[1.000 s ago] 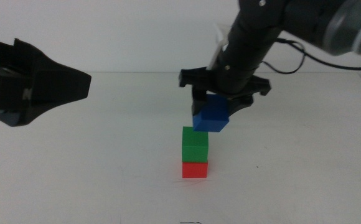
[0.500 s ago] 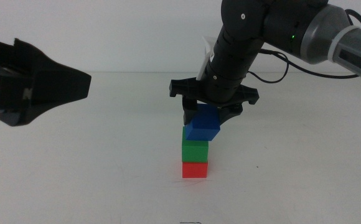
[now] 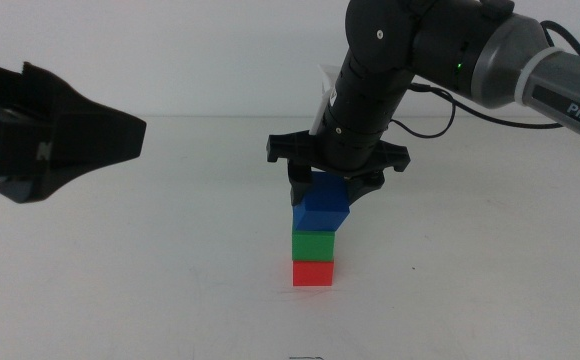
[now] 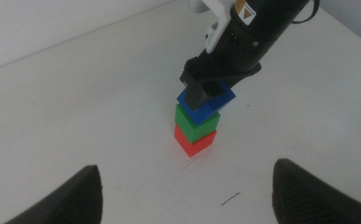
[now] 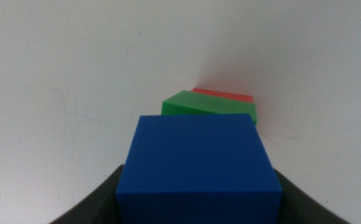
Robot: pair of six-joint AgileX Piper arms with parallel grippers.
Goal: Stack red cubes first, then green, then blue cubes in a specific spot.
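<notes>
So the right claw (image 3: pixel 322 186) is clamped on the blue cube (image 3: pixel 321 212), coming in from the right side of the middle view and pointing down over the stack. The blue cube sits right on top of the green cube (image 3: pixel 313 245), though whether it's fully resting or just touching is hard to call; it looks a bit twisted and shifted toward the right arm compared to the green one. Green sits on the red cube (image 3: pixel 313 272), and red is flat on the white worktop (image 3: pixel 170 290), roughly mid-table. In the right wrist view the blue cube (image 5: pixel 198 163) fills most of the frame between the jaws, with green (image 5: pixel 210 105) and a sliver of red (image 5: pixel 224 94) peeking out beyond it. The left claw (image 4: pixel 187 186) hangs back on the left, well apart from the stack, jaws spread wide with nothing in them.
</notes>
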